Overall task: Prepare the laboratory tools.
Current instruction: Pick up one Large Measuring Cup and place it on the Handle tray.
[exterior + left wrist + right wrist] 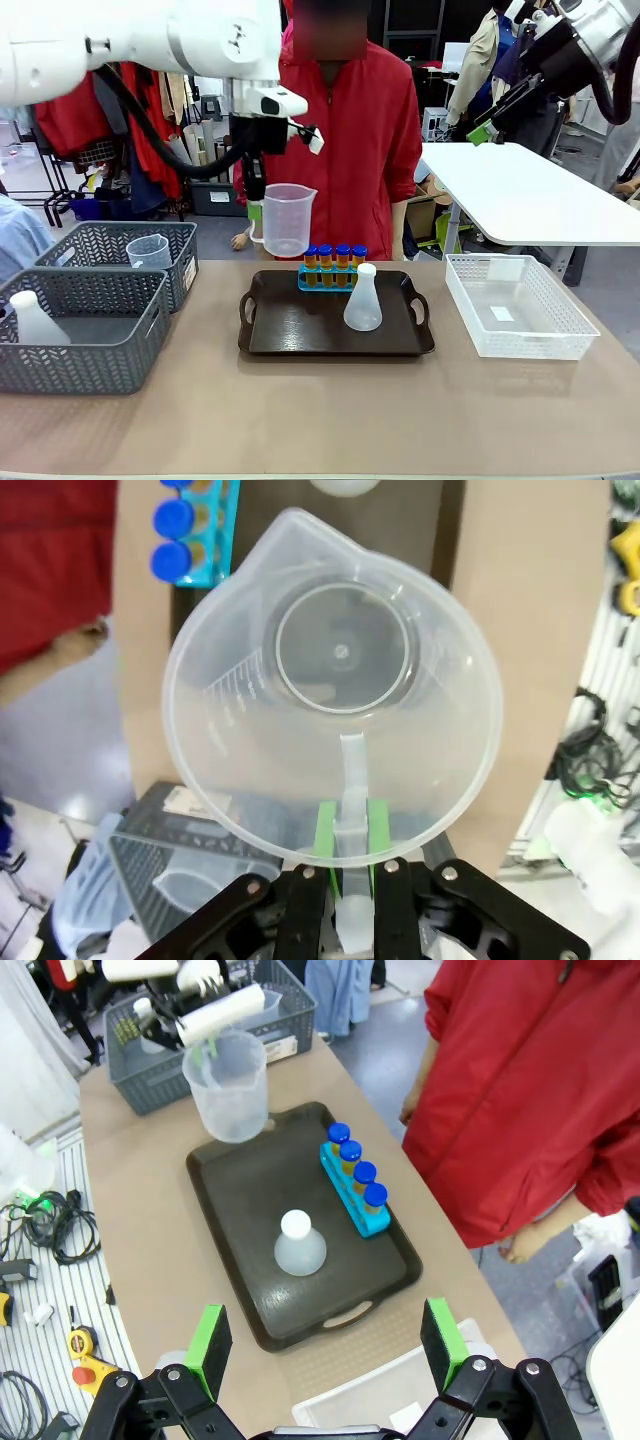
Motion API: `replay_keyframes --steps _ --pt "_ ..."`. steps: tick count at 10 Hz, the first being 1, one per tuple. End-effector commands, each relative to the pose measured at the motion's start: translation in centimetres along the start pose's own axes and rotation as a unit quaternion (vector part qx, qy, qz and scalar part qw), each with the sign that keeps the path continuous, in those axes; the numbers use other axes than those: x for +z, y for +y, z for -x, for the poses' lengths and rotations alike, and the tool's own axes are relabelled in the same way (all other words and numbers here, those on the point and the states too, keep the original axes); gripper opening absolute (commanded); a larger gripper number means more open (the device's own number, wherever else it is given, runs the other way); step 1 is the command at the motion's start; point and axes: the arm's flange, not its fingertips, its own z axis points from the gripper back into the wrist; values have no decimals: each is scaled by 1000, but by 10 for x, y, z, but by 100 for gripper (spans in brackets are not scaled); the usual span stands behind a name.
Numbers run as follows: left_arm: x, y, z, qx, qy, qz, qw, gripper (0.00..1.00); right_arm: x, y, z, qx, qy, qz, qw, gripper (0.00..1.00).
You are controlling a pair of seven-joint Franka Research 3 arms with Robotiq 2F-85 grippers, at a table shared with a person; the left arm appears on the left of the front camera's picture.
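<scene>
My left gripper (257, 205) is shut on the handle of the clear graduated beaker (287, 220), holding it in the air above the tray's far left corner. The left wrist view looks straight down into the beaker (335, 695), its handle pinched between the green pads (325, 830). On the dark tray (300, 325) stand the translucent white conical flask (362, 298) and the blue tube rack (330, 280) with orange blue-capped tubes (334, 256). My right gripper (478, 130) hangs high at the right; its fingers (210, 1345) are spread wide and hold nothing, right of the tray (240, 1210).
Two grey baskets (85, 335) sit at the left, one holding a second flask (36, 318), the other a second beaker (148, 250). A white basket (515, 305) stands right of the tray. A person in a red jacket (350, 130) stands across the table.
</scene>
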Motion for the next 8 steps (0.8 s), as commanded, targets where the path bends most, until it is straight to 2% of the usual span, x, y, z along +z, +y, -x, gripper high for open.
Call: replay_keyframes --steps 1,6,8 --pt "-26 -3 -2 -10 0 -33 999 0 1 1 -1 0 -2 3 1000 100" --pt "-94 2 -12 5 1 -23 1000 0 1 1 -1 0 -2 3 1000 100" --pt "-114 4 -12 18 -7 -42 999 0 1 1 -1 0 -2 3 1000 100"
